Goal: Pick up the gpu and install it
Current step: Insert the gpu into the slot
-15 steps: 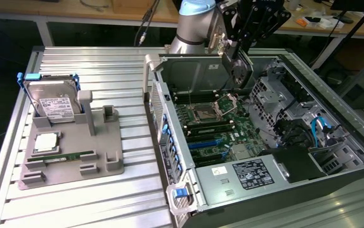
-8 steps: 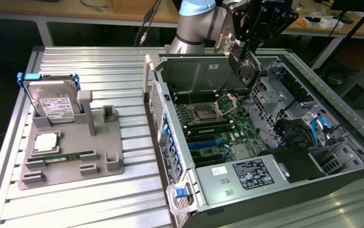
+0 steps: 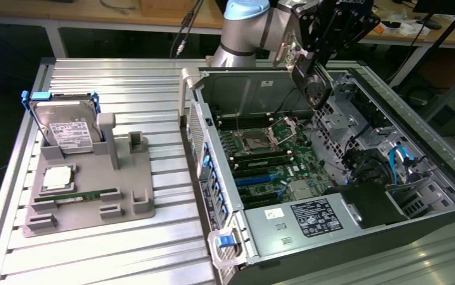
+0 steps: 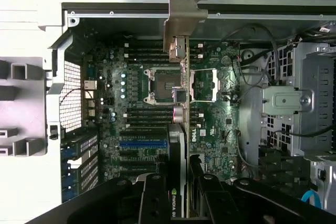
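Tool [image 4: 181,195] clamps the gpu [image 4: 178,145] edge-on, clear above the open case [image 3: 251,98].

This looks like a robotics lab. A robot arm [image 3: 239,35] stands at upper centre, an opened computer tower [image 3: 247,98] sits right on a ribbed aluminium worktop [image 3: 164,249], and cable-strewn wooden benches [image 3: 77,12] run along the top.
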You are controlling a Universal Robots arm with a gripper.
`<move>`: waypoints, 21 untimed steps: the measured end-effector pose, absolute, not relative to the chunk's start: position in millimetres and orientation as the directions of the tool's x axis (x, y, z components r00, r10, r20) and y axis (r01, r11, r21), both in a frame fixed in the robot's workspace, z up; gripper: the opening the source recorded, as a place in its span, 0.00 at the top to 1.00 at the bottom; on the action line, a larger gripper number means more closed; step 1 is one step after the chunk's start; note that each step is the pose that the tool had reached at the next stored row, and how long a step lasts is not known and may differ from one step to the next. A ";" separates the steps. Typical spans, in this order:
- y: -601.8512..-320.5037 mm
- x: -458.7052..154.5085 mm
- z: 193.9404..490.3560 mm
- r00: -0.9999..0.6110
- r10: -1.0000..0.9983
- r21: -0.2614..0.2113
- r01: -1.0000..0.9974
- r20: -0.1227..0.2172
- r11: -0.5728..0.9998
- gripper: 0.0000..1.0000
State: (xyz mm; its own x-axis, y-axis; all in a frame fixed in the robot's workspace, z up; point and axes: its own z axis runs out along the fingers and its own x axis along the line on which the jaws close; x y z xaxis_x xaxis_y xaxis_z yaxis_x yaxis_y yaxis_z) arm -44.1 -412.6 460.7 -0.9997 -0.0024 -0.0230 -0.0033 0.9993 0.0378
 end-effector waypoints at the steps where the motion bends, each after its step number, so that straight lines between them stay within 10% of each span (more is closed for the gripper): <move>1: -412.6 -44.1 460.7 -1.000 -0.002 0.038 -0.003 -0.023 0.999 0.73; 21: -412.6 -37.4 460.7 -0.994 -0.107 0.038 -0.108 -0.023 0.993 0.73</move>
